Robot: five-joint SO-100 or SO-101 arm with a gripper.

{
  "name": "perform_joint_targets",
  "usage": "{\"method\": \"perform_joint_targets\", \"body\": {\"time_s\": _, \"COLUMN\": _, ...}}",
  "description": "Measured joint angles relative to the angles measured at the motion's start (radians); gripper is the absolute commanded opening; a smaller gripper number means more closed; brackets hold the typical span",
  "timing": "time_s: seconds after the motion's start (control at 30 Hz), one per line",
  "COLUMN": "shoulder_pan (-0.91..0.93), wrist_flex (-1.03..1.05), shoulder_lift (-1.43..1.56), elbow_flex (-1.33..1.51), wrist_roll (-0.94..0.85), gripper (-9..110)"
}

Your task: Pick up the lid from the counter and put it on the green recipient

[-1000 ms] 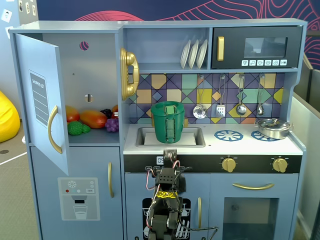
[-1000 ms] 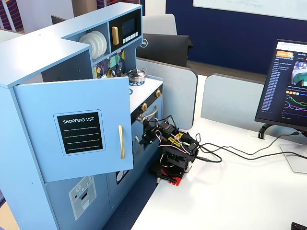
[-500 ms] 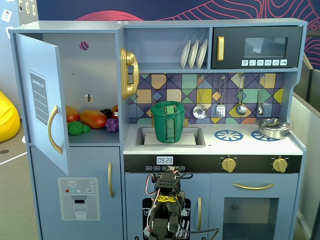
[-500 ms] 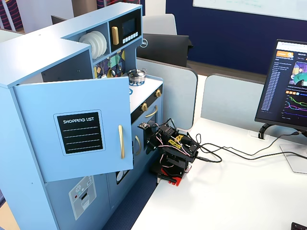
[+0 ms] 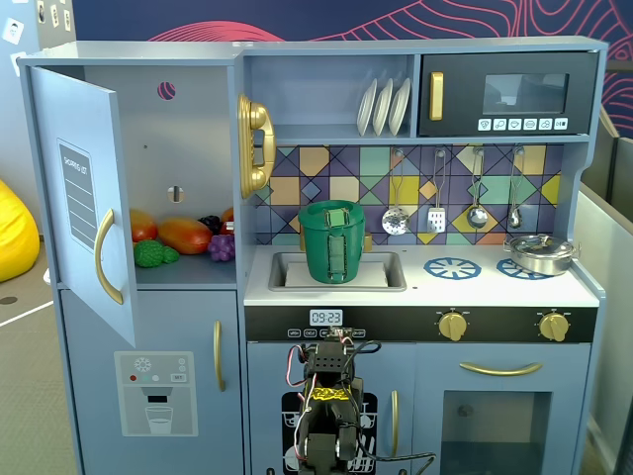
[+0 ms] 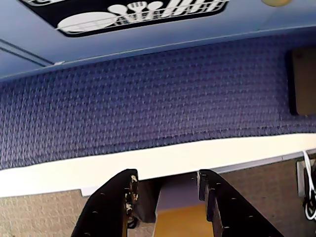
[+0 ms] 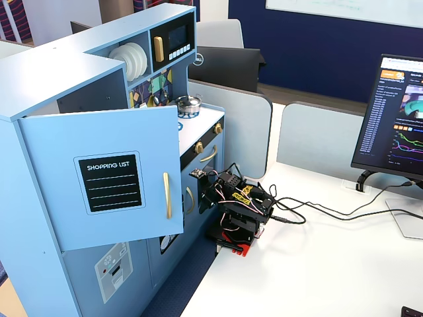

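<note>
one green recipient (image 5: 331, 247) stands upright in the sink (image 5: 287, 272) of the counter (image 5: 425, 287), its long axis vertical and its ribbed strap facing the camera in a fixed view

no loose lid lies on the worktop, neither by the burner rings (image 5: 452, 267) nor by the silver pot (image 5: 539, 254) at the right. the lid (image 5: 331, 210) seems to sit already on the pot's mouth, flat and level, though at this size i cannot be sure it is a lid and not the open rim. being round it has no long axis; which way its small tab points is too small to tell

the arm (image 5: 329, 396) is folded low in front of the door below the sink, well apart from the pot, its base on the white tabletop (image 7: 330, 264). in the wrist view the jaws stand apart with nothing between them, only the blue carpet (image 6: 148, 98) and the cabinet foot beyond

as a judgement, the lid is thin moulded plastic: light, stiff, rather slick, not fragile. the raised rim or the tab would be the place to pinch it, one finger inside the rim and one outside, keeping it level. if it is indeed seated, the task looks finished, and any further touch risks tipping the tall, light pot in the sink
</note>
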Motion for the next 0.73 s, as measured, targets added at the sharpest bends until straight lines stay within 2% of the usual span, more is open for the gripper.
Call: {"method": "perform_joint_targets", "body": {"time_s": 0.73, "shoulder_pan": -0.031, "wrist_flex": 0.0, "shoulder_lift": 0.0, "elbow_flex": 0.0, "wrist_roll": 0.0, "gripper": 7}}
